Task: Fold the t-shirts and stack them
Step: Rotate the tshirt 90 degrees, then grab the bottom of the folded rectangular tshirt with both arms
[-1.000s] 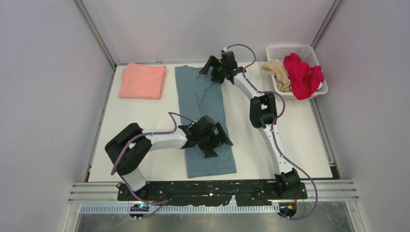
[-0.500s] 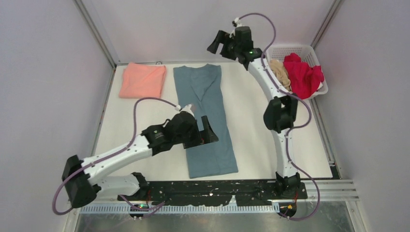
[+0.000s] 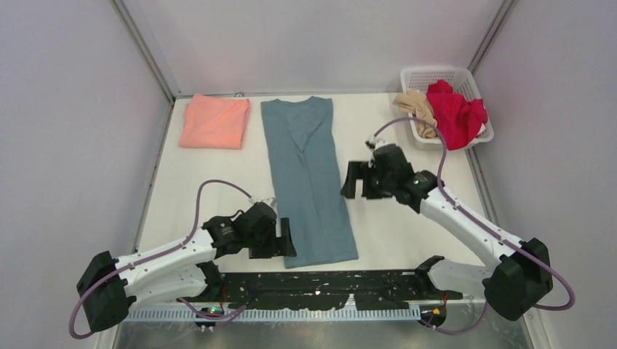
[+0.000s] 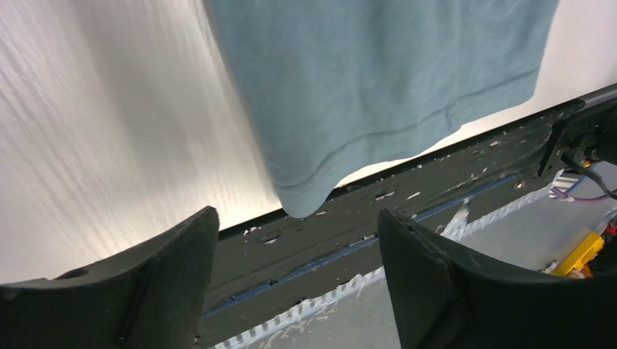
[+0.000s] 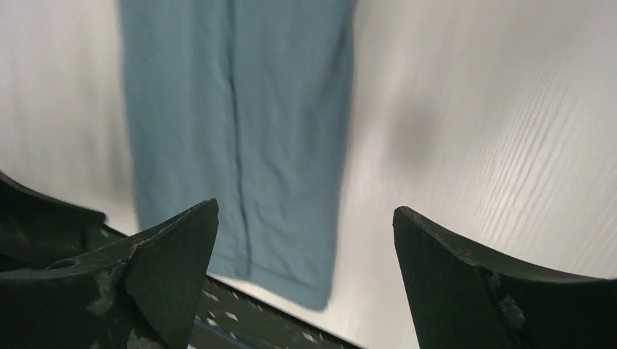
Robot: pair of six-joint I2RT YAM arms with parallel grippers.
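Likely limp and light; pinch slate-blue t-shirt (image 3: 309, 182) at hem corners by table's (image 3: 218, 182) near edge. Left gripper (image 3: 287, 238), right gripper (image 3: 351, 181): agape, empty.

the left gripper (image 4: 296, 218) has its jaws spread wide, with nothing gripped between them. just beyond the gap, the hemmed corner of the slate-blue t-shirt (image 4: 378, 65) overlaps the edge of the white table (image 4: 109, 145) onto a scuffed black base plate (image 4: 436, 174). past the right jaw lie a purple cable (image 4: 575, 193) and a yellow part (image 4: 582, 254).
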